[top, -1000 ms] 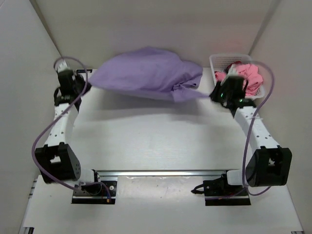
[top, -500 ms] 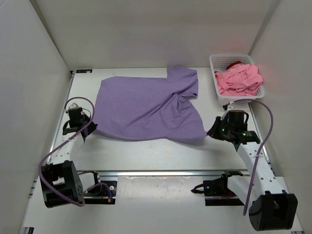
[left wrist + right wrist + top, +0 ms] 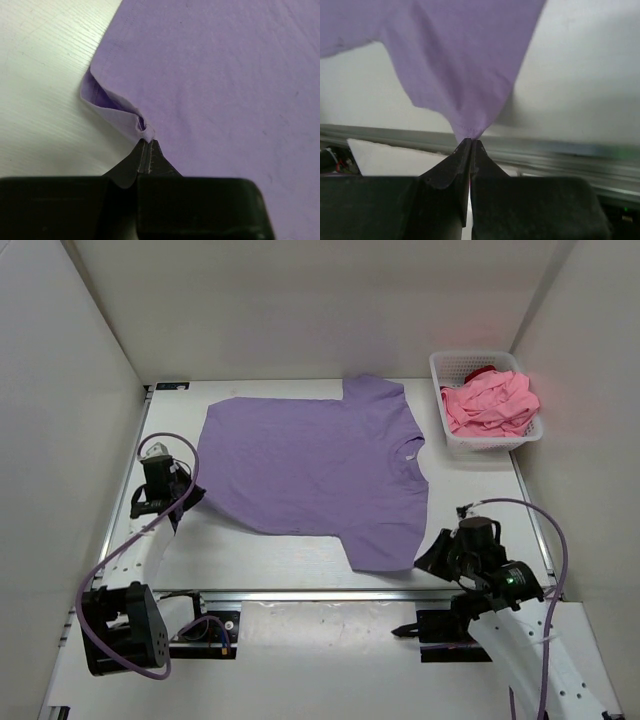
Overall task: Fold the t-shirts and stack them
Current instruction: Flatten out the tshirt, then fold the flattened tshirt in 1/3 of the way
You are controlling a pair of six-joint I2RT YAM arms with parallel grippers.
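Count: t-shirts 3, hands 2, basket 1.
Lavender t-shirt [image 3: 310, 465] spread flat at centre of table [image 3: 300, 565], collar toward 3 o'clock.
Left hand [image 3: 147, 145] at shirt's 8 o'clock corner, fingers pressed together, pinching hem.
Right hand [image 3: 470, 142] at shirt's 5 o'clock corner, pinching sleeve tip.
Pink t-shirt [image 3: 490, 400] and dark red t-shirt [image 3: 484, 371] bunched in white basket [image 3: 440, 365] at table's 2 o'clock, well apart from both hands.

L hand [image 3: 148, 145] pinching lavender shirt [image 3: 220, 85] corner
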